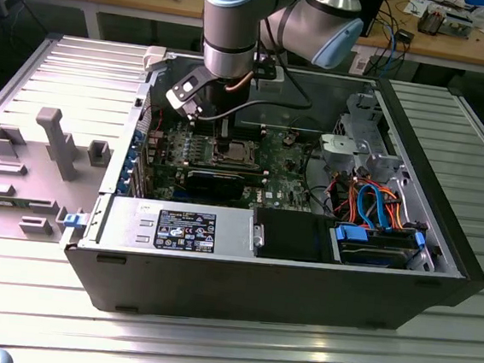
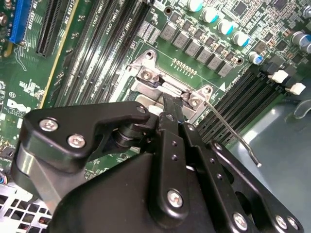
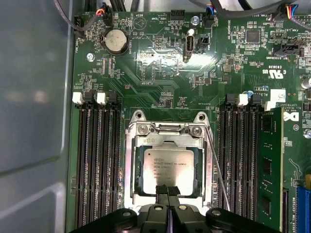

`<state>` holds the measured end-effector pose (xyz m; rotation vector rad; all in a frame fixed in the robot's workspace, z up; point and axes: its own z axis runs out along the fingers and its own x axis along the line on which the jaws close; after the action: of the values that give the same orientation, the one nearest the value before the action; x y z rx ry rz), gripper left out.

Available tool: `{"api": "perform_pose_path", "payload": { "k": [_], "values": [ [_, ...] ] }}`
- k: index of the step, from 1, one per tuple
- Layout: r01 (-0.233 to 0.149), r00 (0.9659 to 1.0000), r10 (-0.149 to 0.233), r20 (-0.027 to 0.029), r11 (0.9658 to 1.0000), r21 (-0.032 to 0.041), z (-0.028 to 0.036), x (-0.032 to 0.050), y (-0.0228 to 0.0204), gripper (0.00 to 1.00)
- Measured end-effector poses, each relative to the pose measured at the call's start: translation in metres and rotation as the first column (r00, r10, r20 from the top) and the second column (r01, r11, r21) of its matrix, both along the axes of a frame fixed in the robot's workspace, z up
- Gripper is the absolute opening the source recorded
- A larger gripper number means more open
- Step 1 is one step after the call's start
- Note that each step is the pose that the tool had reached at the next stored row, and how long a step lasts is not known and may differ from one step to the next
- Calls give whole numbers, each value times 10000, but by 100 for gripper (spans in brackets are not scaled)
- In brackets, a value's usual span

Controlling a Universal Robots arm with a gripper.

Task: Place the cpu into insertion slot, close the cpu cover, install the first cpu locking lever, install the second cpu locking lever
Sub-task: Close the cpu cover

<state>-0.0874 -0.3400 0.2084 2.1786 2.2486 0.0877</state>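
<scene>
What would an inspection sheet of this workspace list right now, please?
Surface: ribbed metal table carrying an open computer case.
Job's things: the cpu lies flat with the cpu cover down around it. A wire locking lever stands off beside it, seemingly unlatched.
Clutter: grey fixture blocks on the exterior view's left.
Gripper: the gripper is shut, with its tips at the cpu's edge; contact is unclear.
Cables: orange and blue cables are bundled inside the case, and a black cable hangs off the arm.
Surroundings: a workbench stands behind, with loose items on it.
</scene>
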Motion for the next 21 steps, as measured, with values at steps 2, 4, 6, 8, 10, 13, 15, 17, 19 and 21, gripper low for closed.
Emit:
{"api": "perform_pose_path", "payload": {
  "k": [2,4,6,8,10,13,15,17,19,21],
  "values": [
    [0,10000,0,-3,10000,-3,1,-20,0,11],
    [-1,10000,1,-5,10000,-4,-3,-25,-1,11],
    [-2,10000,2,-13,10000,-1,-17,-27,-1,11],
    [2,10000,-2,-36,10000,6,-31,-29,-1,11],
    [0,10000,0,-65,10000,43,-42,-29,-1,11],
    [2,10000,-1,-98,10000,79,-61,-30,-2,11],
    [1,10000,0,-86,9999,106,-40,-27,2,11],
    [0,10000,1,-93,10000,90,-18,-28,0,11],
    [-2,10000,3,-94,10000,91,-1,-29,-1,11],
    [0,10000,0,-94,10000,91,22,-31,0,11]
  ]
}}
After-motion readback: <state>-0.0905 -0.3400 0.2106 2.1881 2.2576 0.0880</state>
